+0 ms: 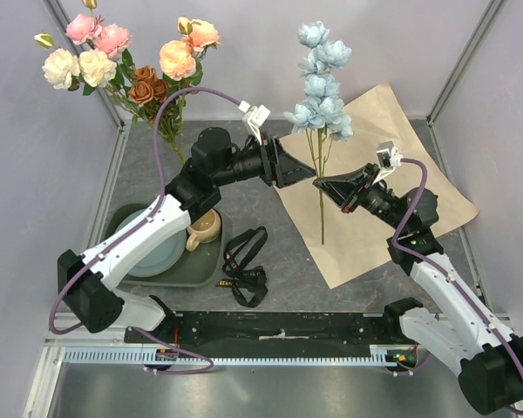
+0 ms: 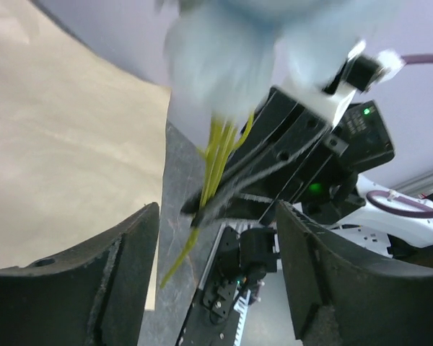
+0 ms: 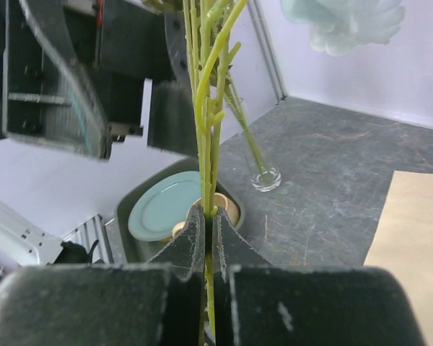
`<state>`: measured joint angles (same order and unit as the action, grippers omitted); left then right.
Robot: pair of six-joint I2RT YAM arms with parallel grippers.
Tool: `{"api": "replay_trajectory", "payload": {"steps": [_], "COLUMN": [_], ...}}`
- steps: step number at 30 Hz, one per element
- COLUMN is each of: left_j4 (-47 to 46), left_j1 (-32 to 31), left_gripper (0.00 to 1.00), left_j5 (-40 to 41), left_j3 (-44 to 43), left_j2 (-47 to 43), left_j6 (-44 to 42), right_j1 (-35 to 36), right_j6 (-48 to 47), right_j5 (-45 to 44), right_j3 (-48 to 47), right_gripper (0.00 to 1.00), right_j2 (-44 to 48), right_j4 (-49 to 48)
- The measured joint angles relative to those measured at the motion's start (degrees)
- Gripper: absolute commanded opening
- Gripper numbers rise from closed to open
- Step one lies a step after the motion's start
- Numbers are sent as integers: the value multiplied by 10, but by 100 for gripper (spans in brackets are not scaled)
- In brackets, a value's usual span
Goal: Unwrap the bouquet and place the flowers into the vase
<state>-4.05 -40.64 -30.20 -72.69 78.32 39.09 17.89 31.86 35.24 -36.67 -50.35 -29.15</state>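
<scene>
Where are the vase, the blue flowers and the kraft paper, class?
vase (image 3: 264,176), right wrist view, on its clear glass base.
blue flowers (image 1: 321,85), top external view, on the blooms.
kraft paper (image 1: 392,117), top external view, on a bare far corner.

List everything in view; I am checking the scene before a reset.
kraft paper: one sheet, tan, flat on the right
blue flower: one spray, light blue on green stems, upright above the kraft paper
vase: one, clear glass, far left
other flowers: one bunch, pink, cream, peach, rust-brown, in the vase
ribbon: one, black, loose on the table, front middle
tray: one, dark green, front left
plate: one, pale blue, in the tray
mug: one, tan, in the tray
left gripper: one, black, open beside the blue flower's stems
right gripper: one, black, shut on the blue flower's stems
</scene>
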Motion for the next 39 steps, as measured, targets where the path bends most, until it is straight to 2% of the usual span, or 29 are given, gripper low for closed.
{"api": "replay_trajectory", "payload": {"steps": [5,8,12,15,17,19,20,22,23,24,25,27,28,29,30,31,35,39], "left_j4": [-9,-11,-21,-27,-30,-37,-39,-43,-44,-44,-44,-44,-43,-42,-38,-31,20,76], "left_j1": [-2,-2,-2,-3,-3,-3,-3,-3,-3,-3,-3,-3,-3,-3,-3,-3,-3,-3], "left_gripper": [58,48,46,39,38,33,23,19,10,6,2,2,2,2,2,2,2,2], "left_j5": [0,-2,-3,-3,-3,-2,-2,-2,-2,-2,-1,-1,1,3,7,14,48,98], "left_j3": [-49,-64,-66,-66,-70,-72,-72,-72,-73,-73,-73,-73,-73,-73,-73,-73,-73,-70], "left_j2": [27,43,57,59,60,61,61,62,62,63,64,64,64,64,64,61,27,-55], "left_j6": [-12,-13,-13,-13,-13,-13,-12,-11,-11,-11,-11,-12,-14,-19,-24,-35,-97,-179], "right_j1": [0,0,0,0,0,0,0,0,-1,-1,-1,-1,-1,0,0,0,0,0], "right_j6": [17,22,22,22,22,22,22,22,22,22,22,21,19,16,7,4,-26,-43], "right_j5": [31,45,56,64,66,68,68,69,69,69,70,69,67,64,59,53,18,-29], "right_j3": [0,0,1,5,7,7,7,7,9,9,10,10,10,9,9,8,6,-17], "right_gripper": [0,0,0,0,0,0,0,0,0,0,6,31,48,57,70,98,98,98], "right_j2": [-12,-14,-14,-14,-14,-14,-14,-15,-15,-15,-15,-16,-16,-16,-14,-12,2,15], "right_j4": [-29,-38,-43,-44,-45,-45,-46,-46,-47,-47,-47,-47,-46,-41,-28,-14,50,115]}}
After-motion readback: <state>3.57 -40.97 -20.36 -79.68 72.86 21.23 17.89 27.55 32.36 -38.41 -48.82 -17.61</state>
